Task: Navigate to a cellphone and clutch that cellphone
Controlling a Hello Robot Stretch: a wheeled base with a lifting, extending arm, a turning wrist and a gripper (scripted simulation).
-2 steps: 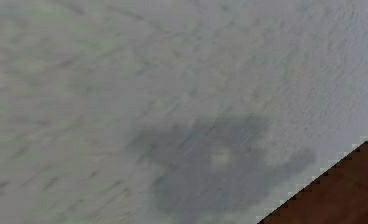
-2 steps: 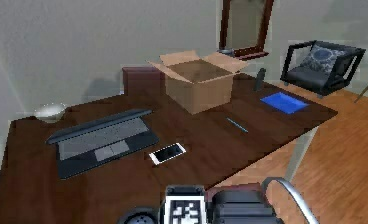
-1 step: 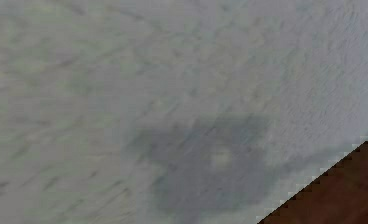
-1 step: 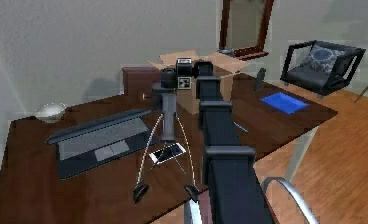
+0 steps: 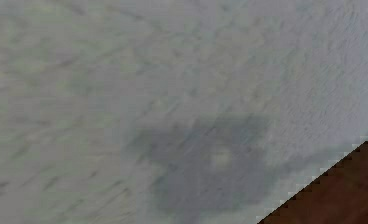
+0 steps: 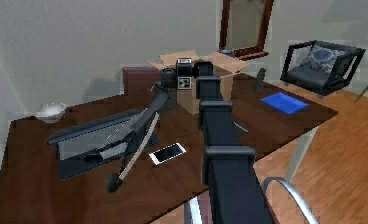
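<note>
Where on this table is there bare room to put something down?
Bare wood: the near corner of the table before the grey laptop, and beside the blue book. Crowded around the white cellphone and arm.

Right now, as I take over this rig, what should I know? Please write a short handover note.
Gripper: out over the dark wooden table. A grey object lies on the table behind the fingers, so I cannot tell whether it holds anything.
Cellphone: white, flat on the table, just right of the fingers in the arm side view.
Done: the robot is at the table and the arm is extended.
Left: bring the fingers to the cellphone, grasp it and lift it.
</note>
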